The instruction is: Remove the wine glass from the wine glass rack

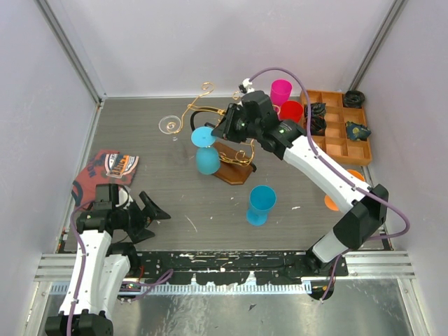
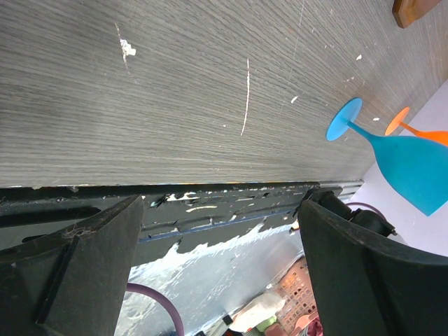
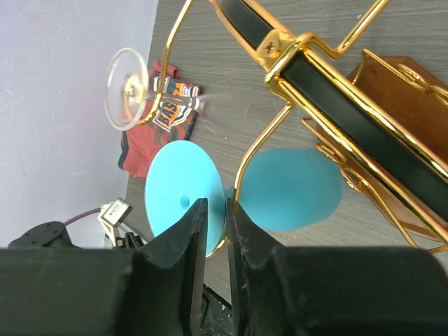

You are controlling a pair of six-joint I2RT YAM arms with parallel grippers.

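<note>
Over the grey bench (image 1: 203, 203), right tool (image 3: 215, 208) sits a slit apart astride the wine glass (image 3: 294, 189) foot's edge at its tips, grip unclear; left tool (image 2: 220, 210) spread wide.

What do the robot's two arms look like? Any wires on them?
The left arm and right arm have white shells and black joints, each trailed by a purple cable. The left hand and right hand are black, with two flat fingers.
</note>
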